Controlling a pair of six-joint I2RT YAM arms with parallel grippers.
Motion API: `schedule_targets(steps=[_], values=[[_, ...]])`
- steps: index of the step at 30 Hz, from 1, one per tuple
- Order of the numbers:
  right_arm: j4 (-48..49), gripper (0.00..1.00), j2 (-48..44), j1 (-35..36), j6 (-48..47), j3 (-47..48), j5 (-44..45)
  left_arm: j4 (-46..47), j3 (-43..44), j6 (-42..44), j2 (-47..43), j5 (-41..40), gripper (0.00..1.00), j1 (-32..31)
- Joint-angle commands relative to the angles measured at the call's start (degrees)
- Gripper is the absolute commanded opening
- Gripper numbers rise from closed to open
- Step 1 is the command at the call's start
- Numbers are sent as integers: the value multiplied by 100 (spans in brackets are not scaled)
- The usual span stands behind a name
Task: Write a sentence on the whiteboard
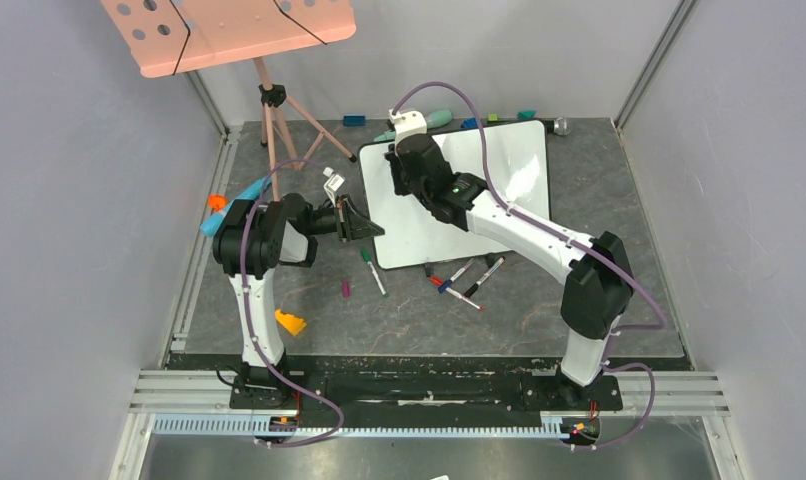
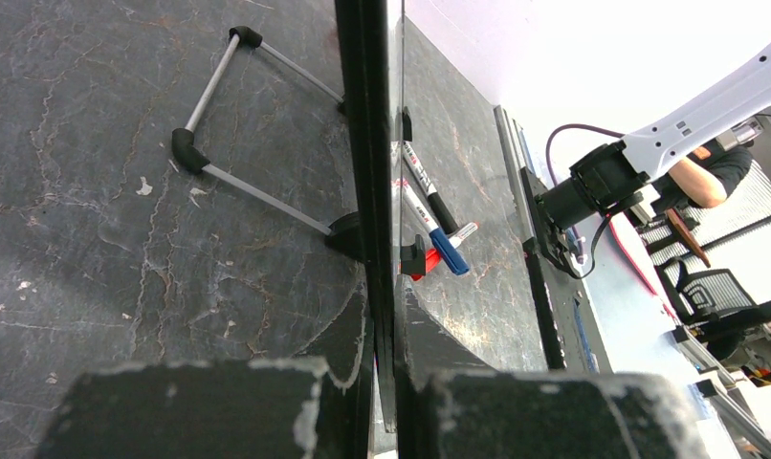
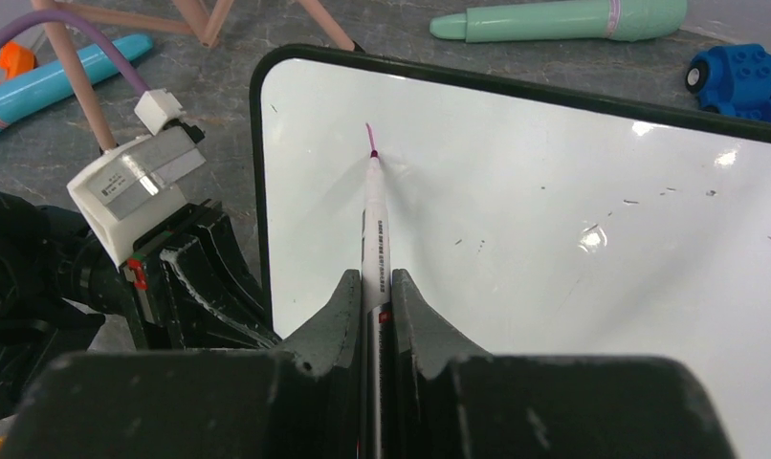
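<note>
The whiteboard (image 1: 519, 170) stands tilted, glossy white, on the dark mat, and it fills the right wrist view (image 3: 573, 229). My right gripper (image 3: 374, 287) is shut on a white marker (image 3: 372, 220) whose magenta tip touches the board near its top left corner, beside one short magenta stroke (image 3: 368, 134). No words of the sentence show. My left gripper (image 1: 364, 226) is shut on the whiteboard's left edge; in the left wrist view the dark frame (image 2: 367, 143) runs edge-on between my fingers (image 2: 388, 402).
Loose markers (image 1: 469, 280) and a green-capped one (image 1: 372, 270) lie before the board. A pink perforated board on a tripod (image 1: 269, 95) stands back left. A mint tube (image 3: 563, 19), blue toy (image 3: 736, 76), cyan tube (image 3: 66, 72) and orange wedge (image 1: 290, 322) lie around.
</note>
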Motion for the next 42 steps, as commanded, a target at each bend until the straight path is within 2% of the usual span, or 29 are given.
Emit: schedule_targets(steps=[1,9,22,42], values=[[-6,0,-287,-10,-117,-206,274,529,-20,520,12,73,2,-50],[7,0,-381,-7,-107,-285,287,527,-30,534,4,77,2,-50],[192,0,-572,-8,-249,-4,-172,527,-35,541,-2,66,2,-52],[45,0,-223,-52,-404,353,279,527,-24,536,4,75,2,-68]])
